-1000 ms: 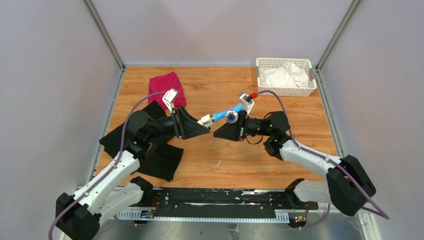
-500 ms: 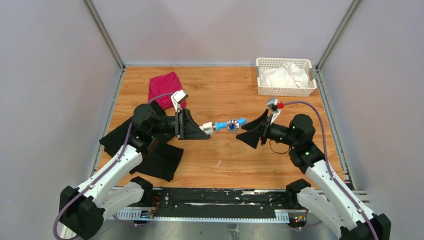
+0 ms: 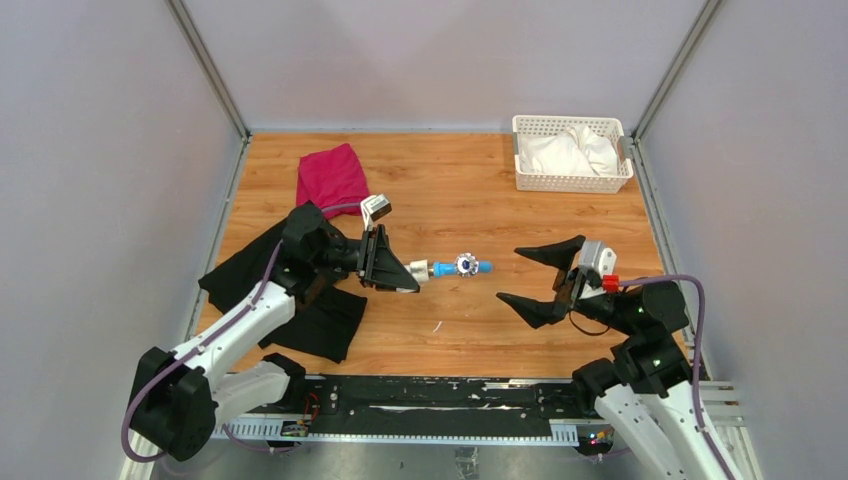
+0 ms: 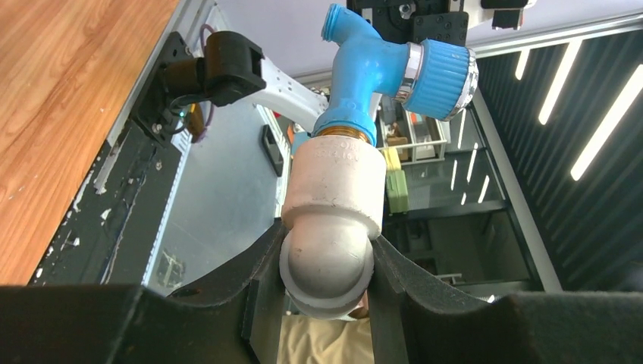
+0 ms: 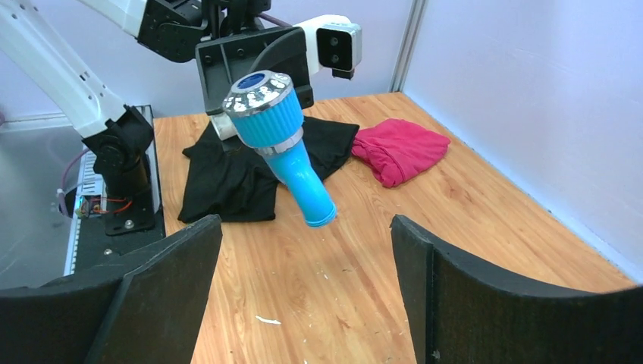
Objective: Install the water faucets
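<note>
The left gripper (image 4: 326, 262) is pinching the white pipe fitting (image 4: 334, 189) to steady the blue faucet (image 4: 364, 76) (right gripper (image 5: 303, 227) spread, empty).

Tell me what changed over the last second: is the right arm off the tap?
Yes. The right gripper came off the blue tap, opened wide and pulled back to its own side. The left gripper kept its grip on the white fitting carrying the tap, shifting slightly nearer. The red cloth, black cloth and basket stayed put.
</note>
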### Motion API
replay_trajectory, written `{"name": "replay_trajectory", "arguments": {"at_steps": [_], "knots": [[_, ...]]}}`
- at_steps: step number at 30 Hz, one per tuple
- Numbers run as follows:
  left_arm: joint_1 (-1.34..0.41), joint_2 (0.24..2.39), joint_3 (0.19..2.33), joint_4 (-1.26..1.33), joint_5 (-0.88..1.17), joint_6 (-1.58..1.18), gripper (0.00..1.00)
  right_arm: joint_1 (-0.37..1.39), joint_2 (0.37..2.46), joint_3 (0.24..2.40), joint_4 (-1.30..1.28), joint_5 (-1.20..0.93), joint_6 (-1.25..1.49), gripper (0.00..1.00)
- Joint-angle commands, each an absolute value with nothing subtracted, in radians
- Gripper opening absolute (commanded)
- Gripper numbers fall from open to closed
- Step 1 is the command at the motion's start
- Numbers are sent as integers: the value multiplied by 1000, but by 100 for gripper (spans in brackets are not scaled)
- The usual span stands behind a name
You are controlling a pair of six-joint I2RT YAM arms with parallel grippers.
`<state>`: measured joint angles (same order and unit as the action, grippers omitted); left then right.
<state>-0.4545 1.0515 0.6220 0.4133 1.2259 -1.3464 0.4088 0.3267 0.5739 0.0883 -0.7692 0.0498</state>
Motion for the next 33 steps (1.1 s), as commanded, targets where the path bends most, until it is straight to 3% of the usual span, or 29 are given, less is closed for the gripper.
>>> {"name": "replay_trajectory", "arguments": {"at_steps": [1, 12, 21, 26, 33], "knots": [[-450, 1038, 631, 437, 1264, -1360, 0, 404, 393, 624, 85, -835, -35, 87], [-450, 1017, 624, 438, 1273, -1374, 0, 542, 572, 686, 222, -827, -77, 91], [-449, 1013, 630, 437, 1286, -1379, 0, 742, 738, 744, 205, -736, -250, 85], [-450, 1011, 630, 437, 1296, -1378, 0, 744, 771, 748, 225, -744, -256, 78], [-451, 1008, 627, 437, 1304, -1375, 0, 745, 791, 750, 244, -761, -246, 57]]}}
